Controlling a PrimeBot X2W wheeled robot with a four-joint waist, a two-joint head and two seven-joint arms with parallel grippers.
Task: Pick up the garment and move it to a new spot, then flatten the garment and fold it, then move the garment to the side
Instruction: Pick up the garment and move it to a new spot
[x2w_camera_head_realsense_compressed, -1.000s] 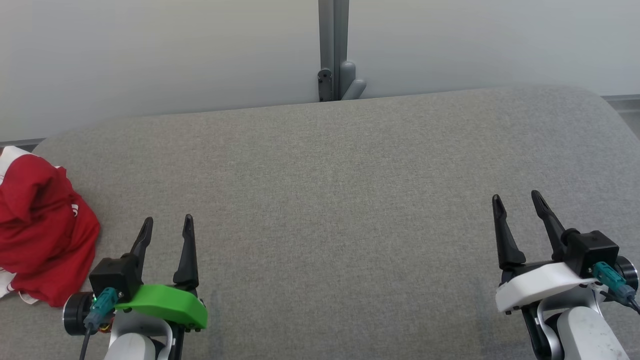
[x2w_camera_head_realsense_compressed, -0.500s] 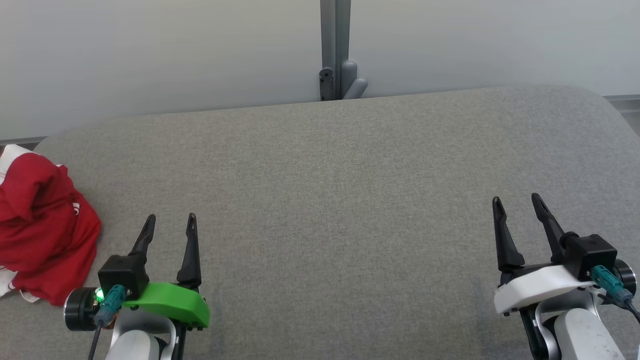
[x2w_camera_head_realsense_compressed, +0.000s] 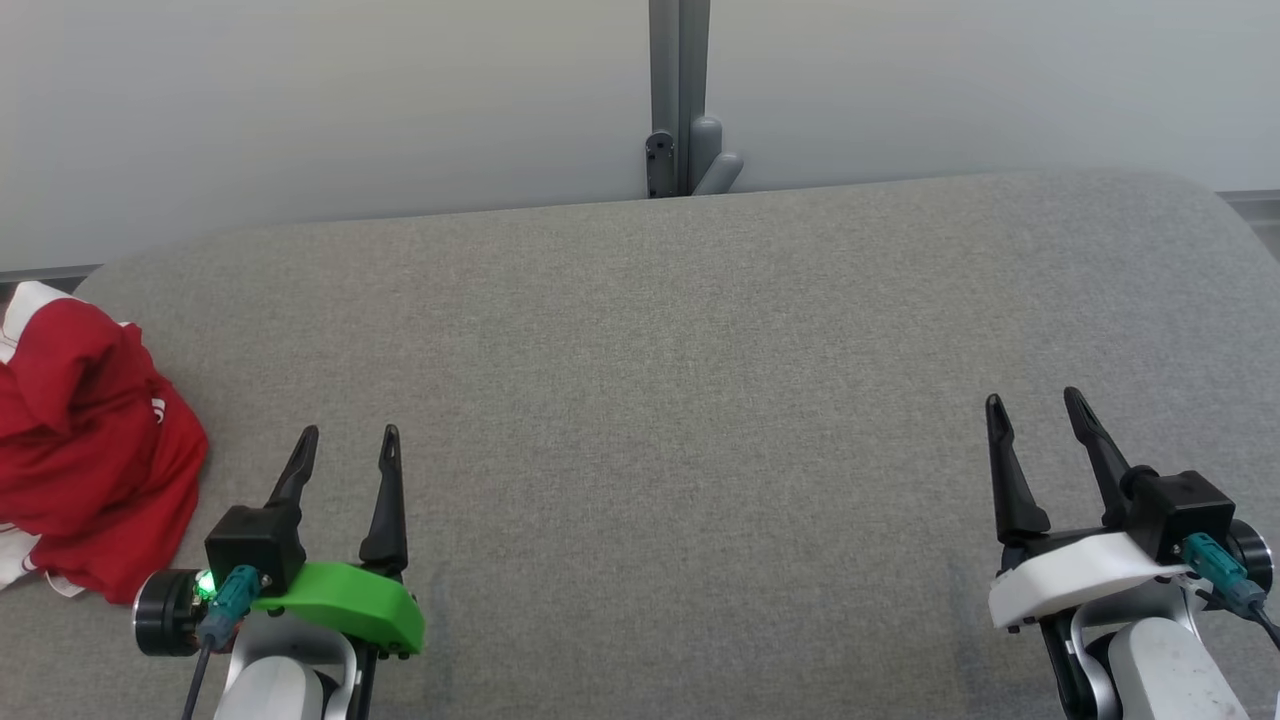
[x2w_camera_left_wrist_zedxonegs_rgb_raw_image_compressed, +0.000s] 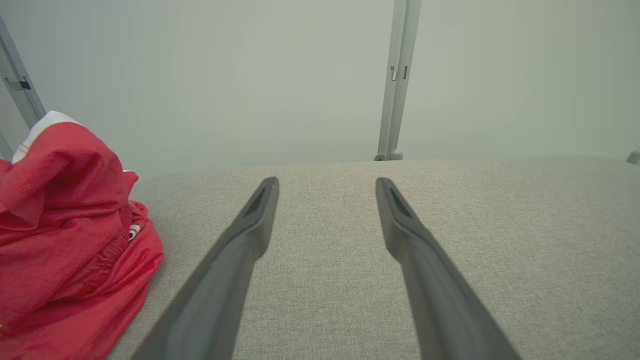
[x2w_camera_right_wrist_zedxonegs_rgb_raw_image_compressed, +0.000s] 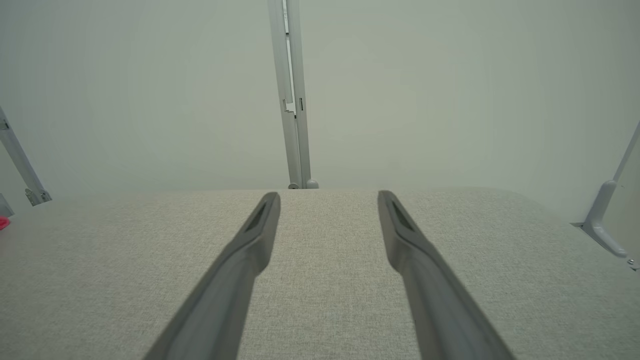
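In the head view, the red garment (x2w_camera_head_realsense_compressed: 90, 450) with white trim lies crumpled at the left edge of the grey fabric worktop (x2w_camera_head_realsense_compressed: 680, 400), partly over that edge. The left end effector (x2w_camera_head_realsense_compressed: 350, 435), under a green cover, sits near the front left corner, just beside the garment but apart from it; its two dark fingers are spread and hold nothing. The right end effector (x2w_camera_head_realsense_compressed: 1035, 398), under a white cover, sits near the front right corner, fingers likewise parted and empty. A grey post (x2w_camera_head_realsense_compressed: 678, 90) stands behind the middle of the far edge.

In the left wrist view, the left end effector (x2w_camera_left_wrist_zedxonegs_rgb_raw_image_compressed: 327, 181) is wide open above bare cloth, with the garment (x2w_camera_left_wrist_zedxonegs_rgb_raw_image_compressed: 65, 235) heaped to its left, clear of the fingers.

In the right wrist view, the right end effector (x2w_camera_right_wrist_zedxonegs_rgb_raw_image_compressed: 328, 195) is wide open over the worktop (x2w_camera_right_wrist_zedxonegs_rgb_raw_image_compressed: 325, 280), gripping nothing. A sliver of red garment (x2w_camera_right_wrist_zedxonegs_rgb_raw_image_compressed: 3, 222) shows at the far left edge.
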